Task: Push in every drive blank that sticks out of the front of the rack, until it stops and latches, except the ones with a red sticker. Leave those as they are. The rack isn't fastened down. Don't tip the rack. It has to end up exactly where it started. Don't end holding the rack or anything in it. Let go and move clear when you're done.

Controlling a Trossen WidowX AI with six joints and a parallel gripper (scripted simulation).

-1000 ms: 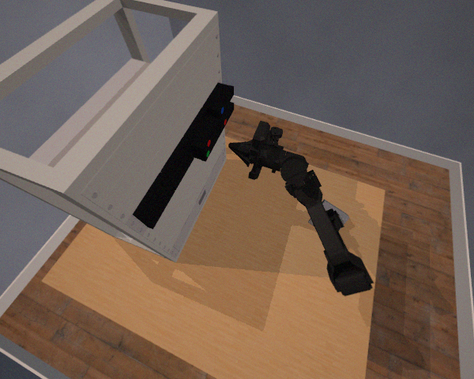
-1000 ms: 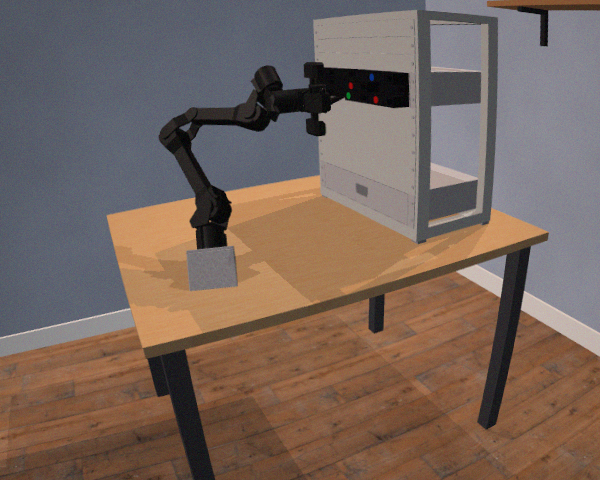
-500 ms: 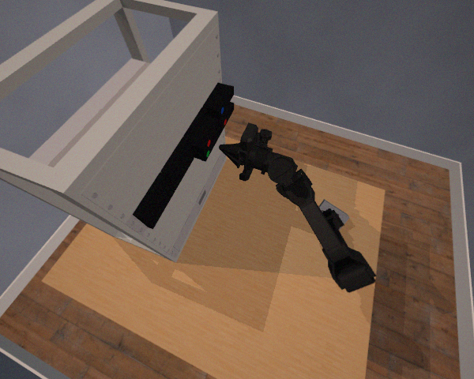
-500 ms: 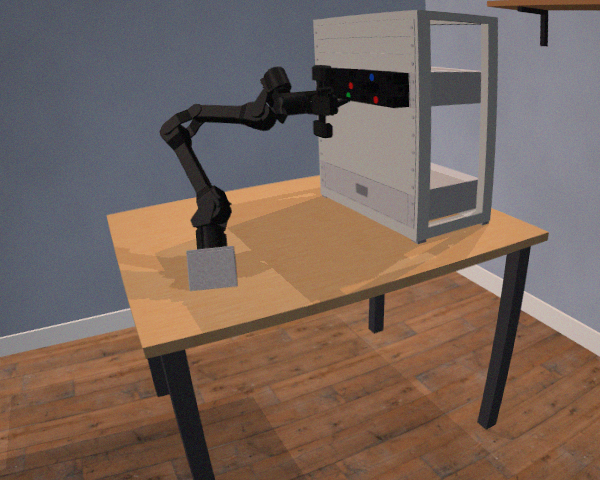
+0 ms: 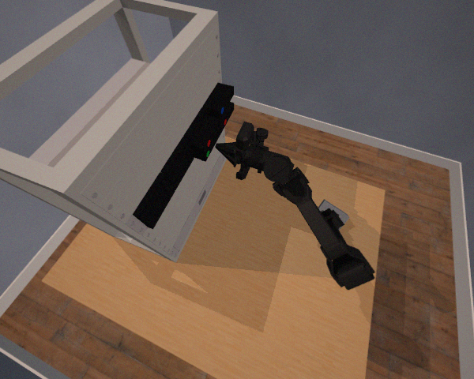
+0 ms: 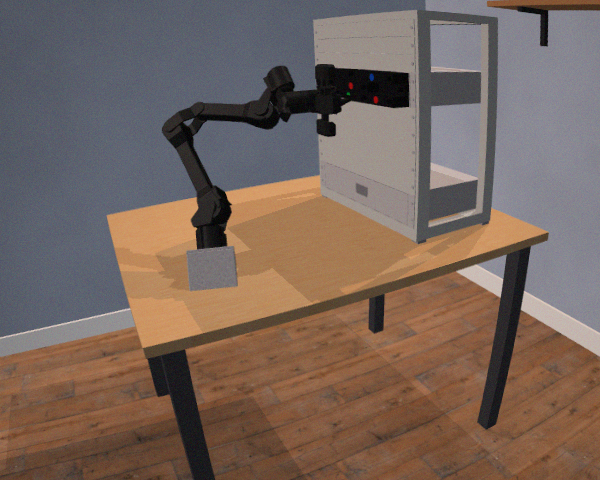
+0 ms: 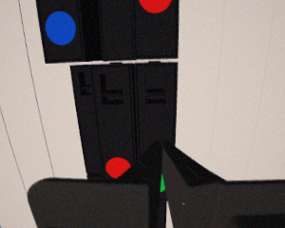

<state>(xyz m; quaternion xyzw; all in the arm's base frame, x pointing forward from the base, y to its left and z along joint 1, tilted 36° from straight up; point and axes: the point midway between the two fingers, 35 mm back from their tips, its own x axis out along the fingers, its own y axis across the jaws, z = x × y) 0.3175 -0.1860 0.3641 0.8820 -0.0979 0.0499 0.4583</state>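
Observation:
The grey rack (image 5: 147, 122) (image 6: 372, 134) stands on the table, with a band of black drive blanks across its front. A blank with a green sticker (image 5: 207, 154) (image 6: 348, 94) (image 7: 154, 104) sits beside one with a red sticker (image 5: 208, 142) (image 6: 350, 85) (image 7: 115, 142). In the neighbouring group are a blue-sticker blank (image 5: 222, 109) (image 6: 371, 76) (image 7: 60, 28) and another red-sticker blank (image 5: 225, 121) (image 6: 375, 99) (image 7: 155, 19). My gripper (image 5: 218, 145) (image 6: 343, 98) (image 7: 161, 147) is shut and empty. Its tip points at the green-sticker blank, close to its face; I cannot tell whether it touches.
The rest of the black band (image 5: 163, 191) runs along the rack front. A grey drawer panel (image 6: 365, 191) sits low in the rack. A grey box (image 6: 212, 267) (image 5: 334, 208) stands at the arm's base on the wooden table (image 6: 316, 268) (image 5: 229, 318).

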